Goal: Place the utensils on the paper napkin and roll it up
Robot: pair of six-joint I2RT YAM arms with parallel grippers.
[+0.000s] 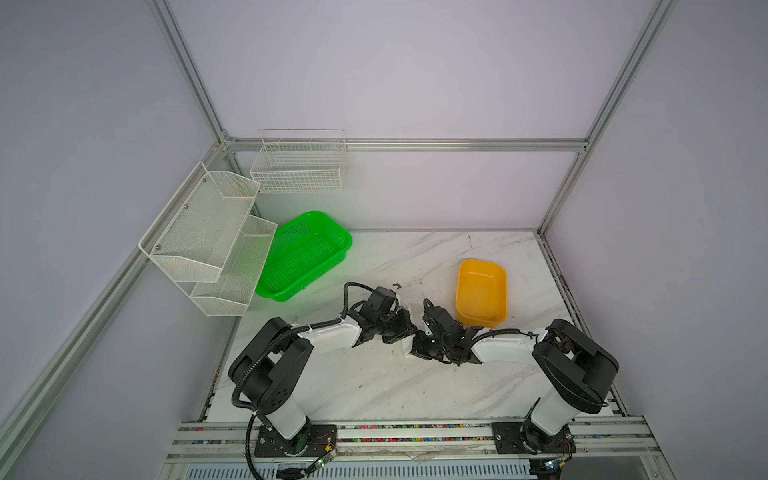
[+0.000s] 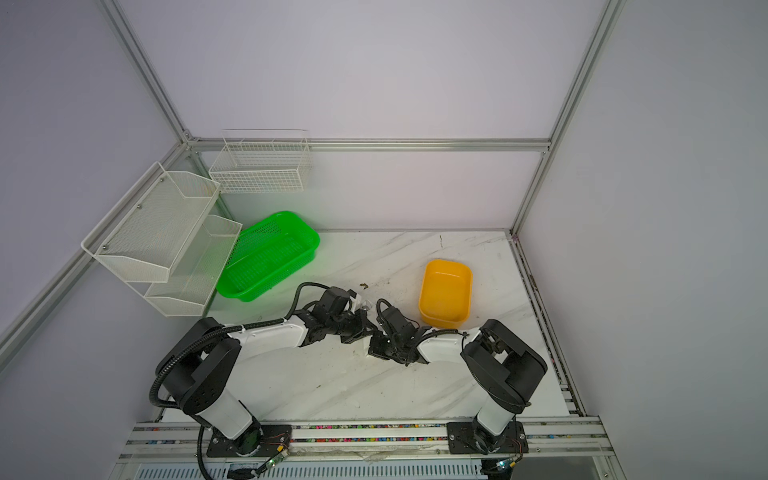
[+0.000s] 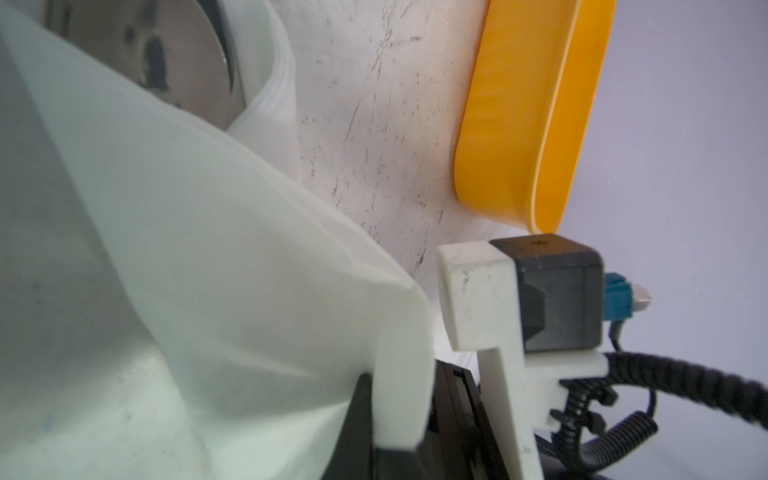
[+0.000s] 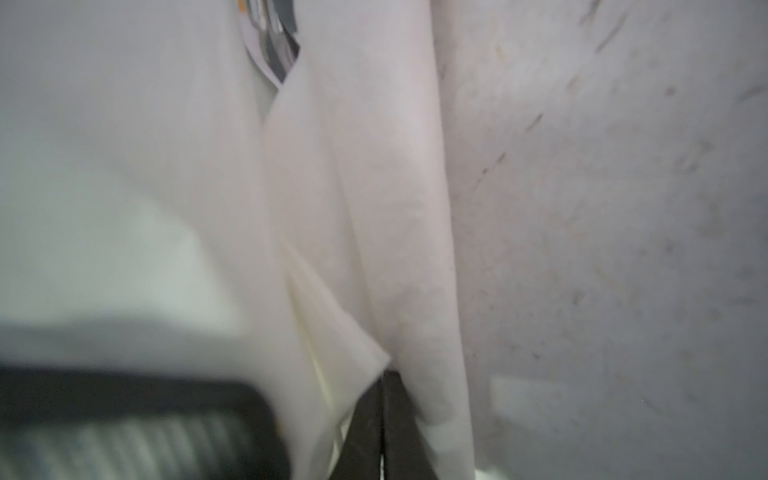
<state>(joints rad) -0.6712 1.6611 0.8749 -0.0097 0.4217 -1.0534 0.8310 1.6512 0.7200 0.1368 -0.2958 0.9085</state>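
**Both grippers pinching the paper napkin (image 3: 208,249)**

The napkin sits bunched in loose folds on the tabletop (image 1: 374,382), just left of the yellow tub (image 1: 482,299), and it's mostly hidden under the two wrists in both top views. The left gripper (image 3: 399,432) is pressed together on a fold, with the spoon (image 3: 166,62) bowl poking out of the paper nearby. The right gripper (image 4: 382,399) is clamped on another fold, and the fork (image 4: 276,37) tines show at the far end
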